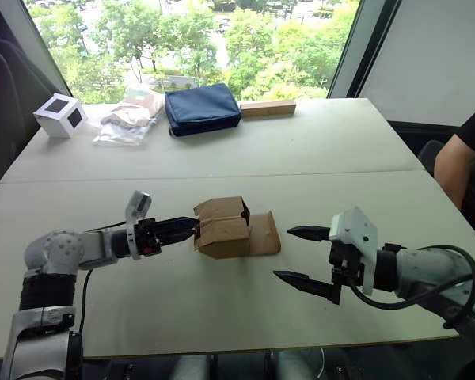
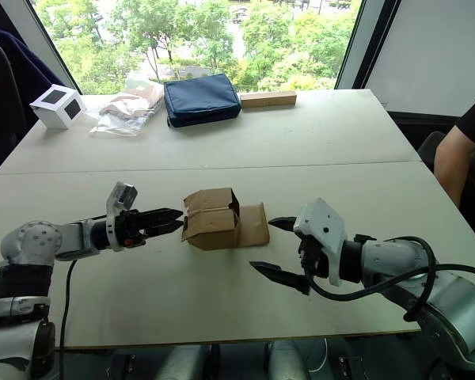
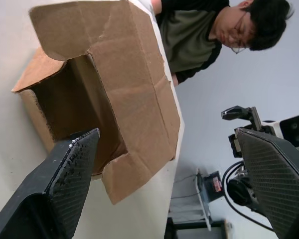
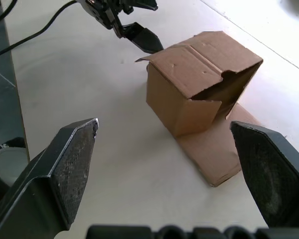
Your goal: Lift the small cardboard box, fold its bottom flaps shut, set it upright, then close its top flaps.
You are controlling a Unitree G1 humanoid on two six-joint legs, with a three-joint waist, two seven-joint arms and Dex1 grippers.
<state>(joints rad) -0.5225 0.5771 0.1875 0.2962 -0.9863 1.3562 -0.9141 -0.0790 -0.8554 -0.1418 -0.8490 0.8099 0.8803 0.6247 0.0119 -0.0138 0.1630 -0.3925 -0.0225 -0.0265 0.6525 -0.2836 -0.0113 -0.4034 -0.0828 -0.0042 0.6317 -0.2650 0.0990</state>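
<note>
Left gripper (image 1: 191, 228): fingers spread apart, tips at the small cardboard box's left opening, holding nothing.
Right gripper (image 1: 294, 255): fingers wide apart, empty, at 4 o'clock of the box, near it.
Small cardboard box (image 1: 222, 228): on its side at the table's (image 1: 332, 142) centre; one flap (image 1: 264, 233) flat on the table at 3 o'clock.
Person (image 1: 465, 154): seated at the table's 3 o'clock edge.

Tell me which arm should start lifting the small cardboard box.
Probably the left. The left gripper already has its fingertips at the small cardboard box, open. The right gripper is open too, but hangs apart from it, beyond the flap lying flat on the table.
</note>
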